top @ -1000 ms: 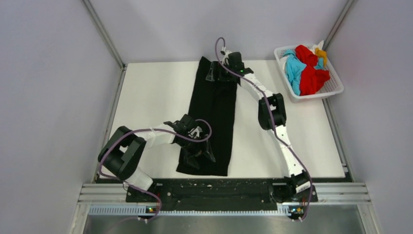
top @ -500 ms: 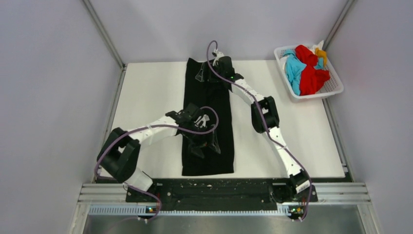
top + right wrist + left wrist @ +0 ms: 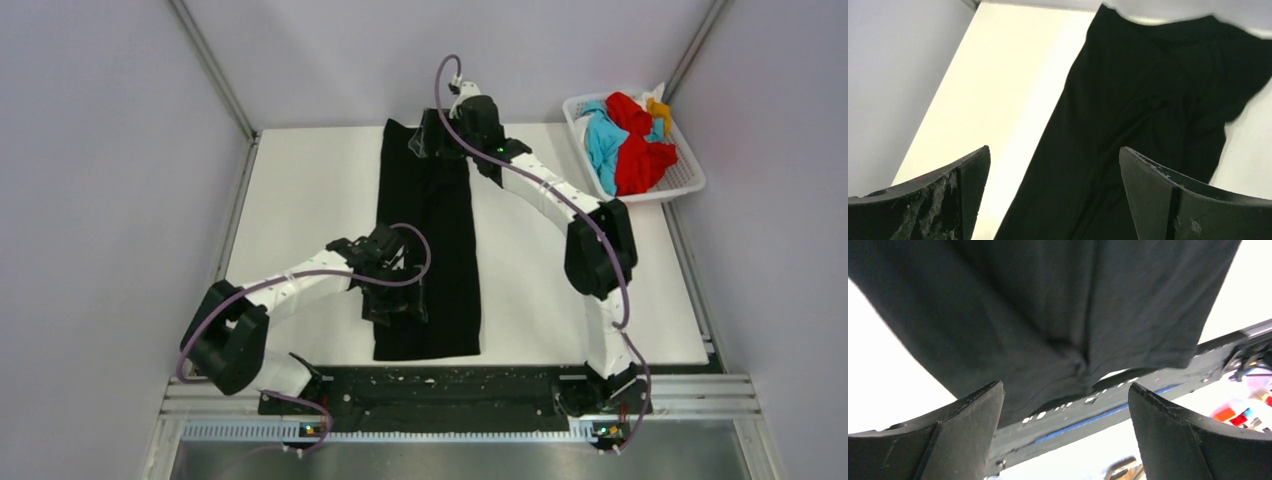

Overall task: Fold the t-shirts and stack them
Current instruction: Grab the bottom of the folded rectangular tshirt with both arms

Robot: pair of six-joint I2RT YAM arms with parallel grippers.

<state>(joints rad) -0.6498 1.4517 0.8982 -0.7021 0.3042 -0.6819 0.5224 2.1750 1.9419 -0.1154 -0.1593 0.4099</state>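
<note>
The large black t-shirt (image 3: 450, 250) lies flat on the white table as a long narrow strip running from the far edge to the near edge. My left gripper (image 3: 395, 305) hovers over the strip's near left part, open and empty; its wrist view shows the cloth (image 3: 1048, 300) beyond the spread jaws (image 3: 1065, 387). My right gripper (image 3: 428, 143) is over the strip's far end, open and empty (image 3: 1055, 150), with the cloth (image 3: 1138, 100) below. The red (image 3: 640, 155), turquoise-blue (image 3: 603, 140) and orange-yellow (image 3: 658, 108) shirts lie bunched in the basket.
The white lattice basket (image 3: 690, 182) stands at the table's far right corner. Grey walls close in the table on the left, back and right. A black rail (image 3: 450, 385) runs along the near edge between the arm bases.
The black shirt's far end shifted left, so the strip now lies straight. My left gripper has moved a little left; my right gripper has drawn back toward the far edge.
</note>
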